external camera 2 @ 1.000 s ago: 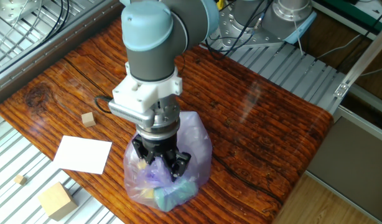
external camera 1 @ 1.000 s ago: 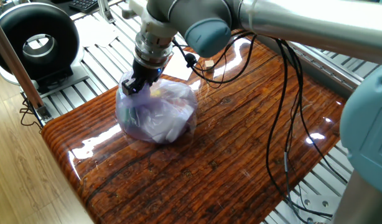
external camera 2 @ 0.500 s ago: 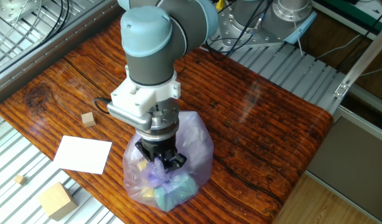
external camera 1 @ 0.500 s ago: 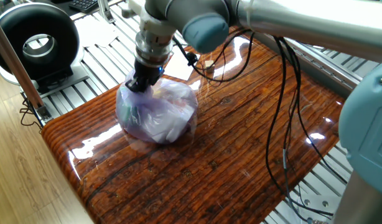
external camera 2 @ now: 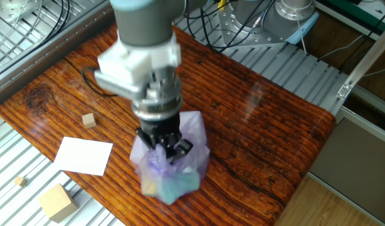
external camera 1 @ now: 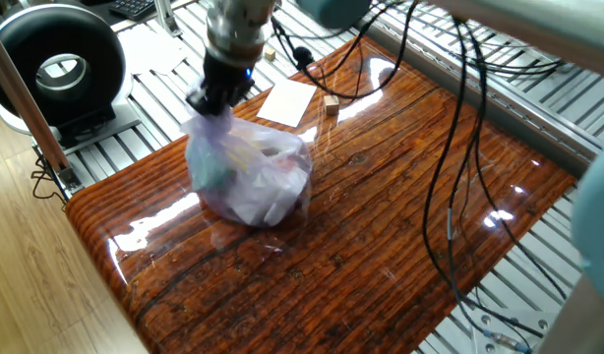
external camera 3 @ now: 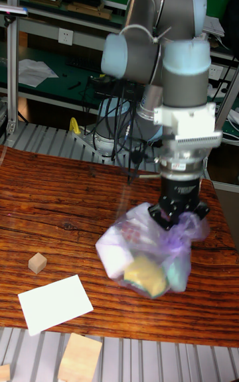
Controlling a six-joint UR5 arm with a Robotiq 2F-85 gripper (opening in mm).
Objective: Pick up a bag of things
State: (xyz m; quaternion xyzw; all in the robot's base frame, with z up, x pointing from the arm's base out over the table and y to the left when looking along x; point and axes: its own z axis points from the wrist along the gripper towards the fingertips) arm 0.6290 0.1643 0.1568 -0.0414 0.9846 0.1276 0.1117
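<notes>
The bag of things (external camera 1: 248,177) is a thin pale-lilac plastic bag with teal, yellow and white items showing through. Its twisted top is pulled up into my gripper (external camera 1: 211,98), which is shut on it. In the other fixed view the gripper (external camera 2: 164,143) pinches the gathered plastic above the bag (external camera 2: 170,166). In the tall fixed view the bag (external camera 3: 149,259) hangs blurred below the gripper (external camera 3: 178,217), near the wooden table's (external camera 3: 60,209) right front. I cannot tell whether its underside still touches the wood.
A flat white paper sheet (external camera 2: 84,155) and a small wooden cube (external camera 2: 88,120) lie left of the bag. A larger wooden block (external camera 2: 57,202) sits on the metal slats off the table edge. A black round device (external camera 1: 58,64) stands beyond the table's corner.
The gripper closed on the bag's top and has risen, drawing the plastic upward. The bag is stretched taller and blurred with motion.
</notes>
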